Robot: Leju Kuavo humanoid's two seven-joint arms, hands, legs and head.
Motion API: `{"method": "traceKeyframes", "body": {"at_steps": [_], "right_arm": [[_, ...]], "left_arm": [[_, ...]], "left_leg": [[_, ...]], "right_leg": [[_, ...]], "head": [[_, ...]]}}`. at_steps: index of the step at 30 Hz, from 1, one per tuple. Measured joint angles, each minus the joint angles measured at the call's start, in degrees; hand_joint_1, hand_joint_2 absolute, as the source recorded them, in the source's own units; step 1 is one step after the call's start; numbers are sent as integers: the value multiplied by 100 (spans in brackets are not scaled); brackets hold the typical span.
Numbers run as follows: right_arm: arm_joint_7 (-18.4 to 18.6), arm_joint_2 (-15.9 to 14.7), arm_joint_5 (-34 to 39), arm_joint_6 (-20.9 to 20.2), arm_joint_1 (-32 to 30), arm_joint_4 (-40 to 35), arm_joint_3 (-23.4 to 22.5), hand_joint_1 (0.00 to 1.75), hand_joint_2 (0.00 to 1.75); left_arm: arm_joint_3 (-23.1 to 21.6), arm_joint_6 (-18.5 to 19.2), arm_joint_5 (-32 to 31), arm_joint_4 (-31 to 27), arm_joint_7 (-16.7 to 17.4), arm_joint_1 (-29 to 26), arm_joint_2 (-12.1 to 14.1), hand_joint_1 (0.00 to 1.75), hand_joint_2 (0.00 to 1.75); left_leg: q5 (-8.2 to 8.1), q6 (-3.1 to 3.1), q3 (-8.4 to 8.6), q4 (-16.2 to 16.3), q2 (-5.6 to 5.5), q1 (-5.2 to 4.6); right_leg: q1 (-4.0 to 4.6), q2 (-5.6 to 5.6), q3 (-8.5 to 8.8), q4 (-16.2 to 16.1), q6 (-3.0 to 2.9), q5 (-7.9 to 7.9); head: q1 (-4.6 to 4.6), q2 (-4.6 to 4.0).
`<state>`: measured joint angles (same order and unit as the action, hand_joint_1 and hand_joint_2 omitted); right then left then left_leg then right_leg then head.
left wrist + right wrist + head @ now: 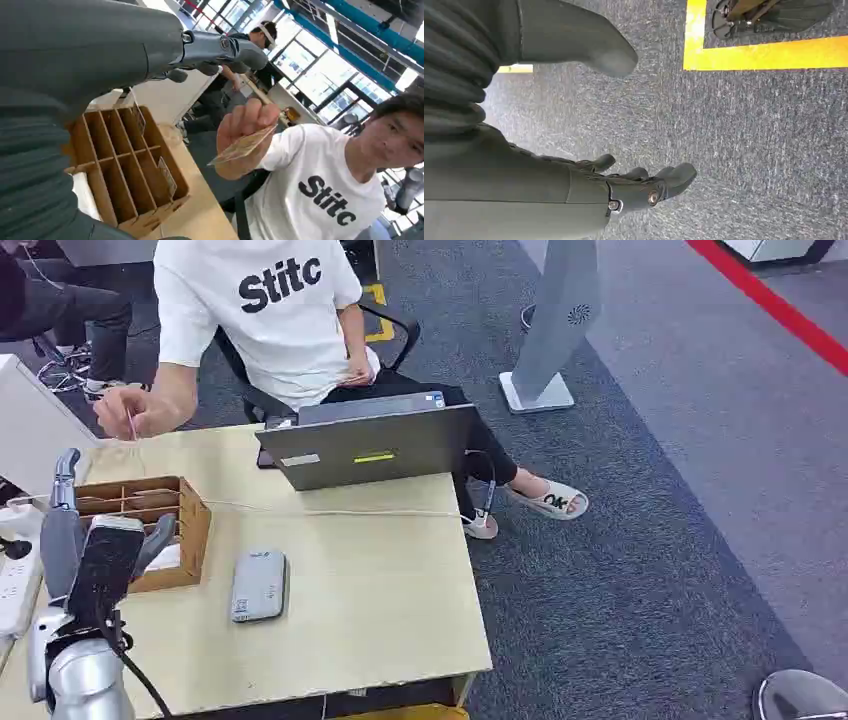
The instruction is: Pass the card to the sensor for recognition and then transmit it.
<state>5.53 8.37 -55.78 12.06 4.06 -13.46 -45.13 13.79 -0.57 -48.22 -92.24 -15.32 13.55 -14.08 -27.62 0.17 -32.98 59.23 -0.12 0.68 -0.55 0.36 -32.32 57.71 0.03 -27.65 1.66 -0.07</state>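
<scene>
Left wrist view: we see the left hand's dark fingers extended and apart, holding nothing, above the partitioned brown cardboard box. The thin tan card is pinched in a person's hand, well apart from them. The right hand hangs loosely spread and empty over carpet. The flat grey card sensor lies on the pale wooden bench. We judge that a thin, tilted card may slip at handover.

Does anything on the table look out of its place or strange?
Nothing is spilled or broken. One oddity: the card is not with the robot; a person's hand pinches it above the divided wooden box, while the left hand holds nothing.
</scene>
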Motion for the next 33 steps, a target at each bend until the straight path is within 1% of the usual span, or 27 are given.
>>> {"method": "traceKeyframes", "body": {"at_steps": [6, 14, 15, 16, 17, 18, 20, 21, 22, 33], "right_arm": [[-13, -31, -83, -70, -2, 11, 11, 0, 175], [-48, -61, -142, -72, -6, 22, 11, 0, 175], [-50, -63, -162, -70, -6, 24, 11, 0, 175], [-59, -68, -181, -70, -6, 24, 9, 0, 175], [-66, -70, -190, -68, -6, 24, 9, 0, 175], [-68, -72, -203, -70, -6, 24, 11, 0, 175], [-70, -76, -238, -68, -6, 24, 9, 0, 175], [-72, -79, -240, -70, -6, 24, 9, 0, 175], [-72, -79, -243, -70, -6, 24, 11, 0, 175], [-72, -81, -299, -74, -8, 26, 9, 0, 175]], "left_arm": [[-122, 13, 85, 166, -33, -26, 28, 0, 175], [-131, 57, 247, 334, -35, -39, 68, 2, 175], [-131, 59, 276, 345, -35, -40, 77, 30, 175], [-131, 66, 304, 356, -35, -39, 83, 63, 175], [-131, 72, 339, 371, -35, -39, 92, 72, 175], [-131, 77, 374, 391, -39, -40, 103, 91, 175], [-129, 118, 420, 428, -39, -41, 116, 147, 175], [-129, 127, 426, 452, -39, -42, 127, 164, 175], [-129, 127, 433, 470, -39, -44, 131, 175, 175], [-129, 157, 481, 638, -120, -56, 173, 175, 175]], "left_leg": [[0, 0, -3, 0, 0, 1], [1, 0, -3, 0, 0, 2], [1, 0, -3, 0, 0, 2], [0, 0, -3, 0, 0, 2], [0, 0, -3, 0, 0, 1], [0, 0, -4, 0, 0, 1], [0, 0, -4, 0, 0, 1], [0, 0, -5, 0, 0, 1], [0, 0, -5, 0, 0, 1], [0, 0, -5, 0, 0, 2]], "right_leg": [[0, -1, -2, 0, 1, -1], [0, -1, -2, 0, 1, -1], [0, -1, -2, 0, 1, -1], [0, -1, -2, 0, 1, -1], [0, -1, -2, 0, 1, -1], [0, -1, -2, 0, 1, -1], [0, -1, -2, 0, 1, -1], [0, -1, -2, 0, 1, -1], [0, -1, -2, 0, 1, -1], [0, -1, -3, 0, 1, -1]], "head": [[0, 0], [0, 0], [0, 0], [0, 0], [0, 0], [0, 0], [0, 0], [0, 0], [0, 0], [0, 0]]}}
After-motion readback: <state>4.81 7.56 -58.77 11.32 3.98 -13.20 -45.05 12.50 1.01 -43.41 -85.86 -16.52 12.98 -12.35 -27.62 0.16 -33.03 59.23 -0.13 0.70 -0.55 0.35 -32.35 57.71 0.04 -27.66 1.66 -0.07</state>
